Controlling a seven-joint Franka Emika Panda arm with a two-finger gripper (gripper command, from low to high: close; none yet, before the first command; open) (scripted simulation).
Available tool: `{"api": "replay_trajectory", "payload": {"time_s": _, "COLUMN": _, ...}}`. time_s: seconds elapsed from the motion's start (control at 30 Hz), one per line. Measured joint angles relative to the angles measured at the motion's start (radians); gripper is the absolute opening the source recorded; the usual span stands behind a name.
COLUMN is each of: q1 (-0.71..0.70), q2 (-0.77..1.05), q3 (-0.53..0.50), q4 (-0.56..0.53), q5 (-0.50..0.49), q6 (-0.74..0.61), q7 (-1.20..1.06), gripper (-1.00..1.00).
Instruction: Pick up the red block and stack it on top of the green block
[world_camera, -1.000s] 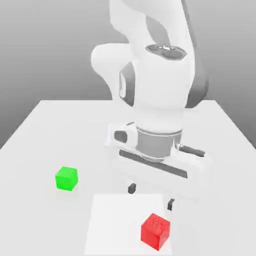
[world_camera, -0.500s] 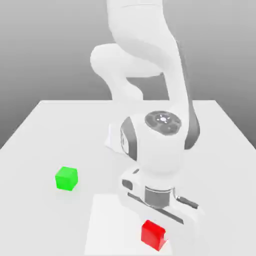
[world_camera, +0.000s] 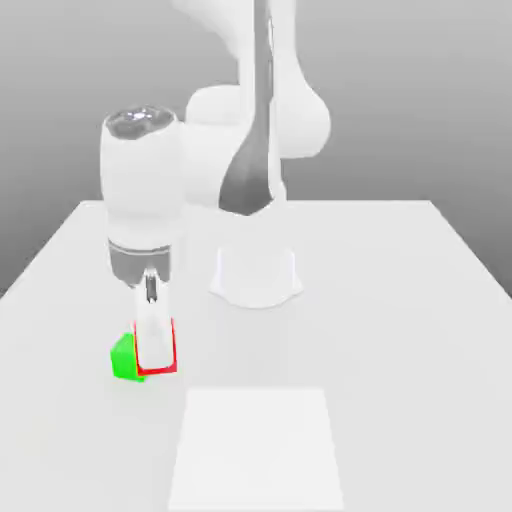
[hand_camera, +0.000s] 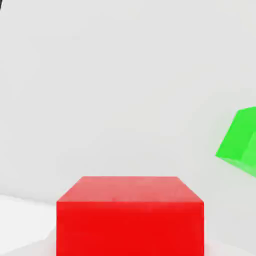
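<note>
My gripper hangs over the table's left side in the exterior view, shut on the red block. Only thin red edges of that cube show around the white finger in front of it. The green block sits on the table just to the exterior view's left of the held cube, partly covered by it. In the hand view the red block is large and close, and the green block lies off to one side, apart from it.
A pale square patch marks the white table near its front edge. The arm's round base stands at the table's middle back, and the arm rises above it.
The gripper shut on the red block at the front of the square patch. It then carried the block to the exterior view's left, up to the green block.
</note>
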Motion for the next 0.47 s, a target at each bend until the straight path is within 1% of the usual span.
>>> {"api": "replay_trajectory", "payload": {"time_s": 0.1, "q1": -0.091, "q2": -0.097, "q3": -0.062, "q4": -0.091, "q5": 0.020, "q6": 0.003, "q7": 0.065, "gripper": -1.00}}
{"api": "replay_trajectory", "payload": {"time_s": 0.13, "q1": -0.105, "q2": -0.092, "q3": -0.072, "q4": -0.104, "q5": 0.023, "q6": 0.023, "q7": 0.075, "gripper": -1.00}}
{"api": "replay_trajectory", "payload": {"time_s": 0.37, "q1": -0.111, "q2": 0.131, "q3": -0.083, "q4": -0.108, "q5": 0.044, "q6": 0.250, "q7": 0.073, "gripper": -1.00}}
{"api": "replay_trajectory", "payload": {"time_s": 0.4, "q1": -0.108, "q2": 0.162, "q3": -0.082, "q4": -0.107, "q5": 0.056, "q6": 0.280, "q7": 0.065, "gripper": 1.00}}
{"api": "replay_trajectory", "payload": {"time_s": 0.47, "q1": -0.108, "q2": 0.162, "q3": -0.082, "q4": -0.107, "q5": 0.056, "q6": 0.280, "q7": 0.065, "gripper": 1.00}}
